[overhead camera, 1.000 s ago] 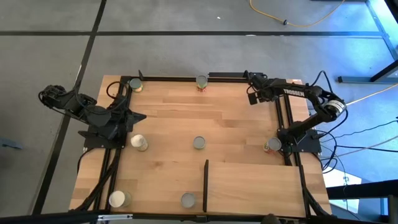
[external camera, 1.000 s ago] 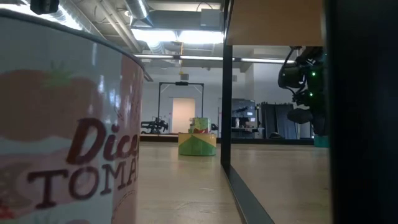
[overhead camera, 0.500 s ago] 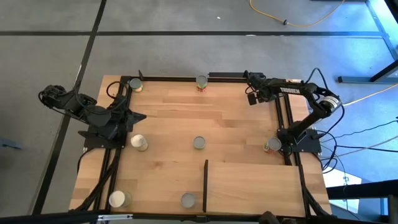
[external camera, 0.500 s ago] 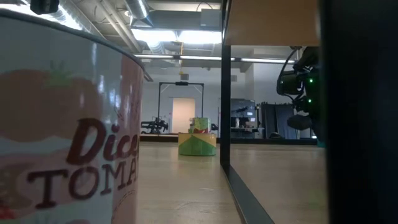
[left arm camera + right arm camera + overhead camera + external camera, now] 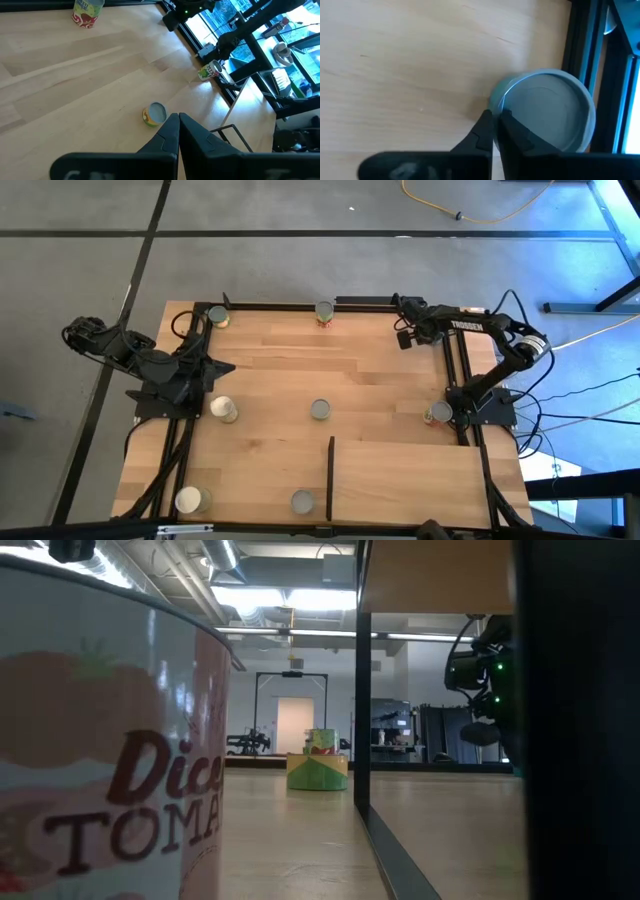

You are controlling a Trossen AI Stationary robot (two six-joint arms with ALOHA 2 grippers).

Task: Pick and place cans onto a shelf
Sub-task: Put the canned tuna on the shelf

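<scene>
Right gripper (image 5: 403,336) hangs over the far right corner of the large black-framed wooden tabletop (image 5: 270,370), beside the black frame rail. In the right wrist view its two dark fingers (image 5: 482,131) are drawn together with only a hairline slit between them. By the fingertips stands a small round grey-topped tin (image 5: 547,107), close against the rail; whether the tips touch or grip its rim cannot be told. Left gripper (image 5: 222,367) waits at the left edge of the tabletop, its fingers pressed together and holding nothing. The shelf (image 5: 430,475), a rectangular light-wood panel with a thin black strip (image 5: 330,475) along its left side, occupies the near right quarter of the tabletop. Other cans stand on the tabletop outside the shelf. A red-labelled tin (image 5: 324,311) is at the middle of the far edge. A green-sided tin (image 5: 217,315) is at the far left corner. A cream-topped tin (image 5: 224,409) is near the left arm's base. A yellow-sided tin (image 5: 320,410) is at the centre. A tin (image 5: 437,413) stands beside the right arm's base. A second cream-topped tin (image 5: 190,500) is at the near left. A grey-topped can (image 5: 302,501) stands just beside the black strip.
</scene>
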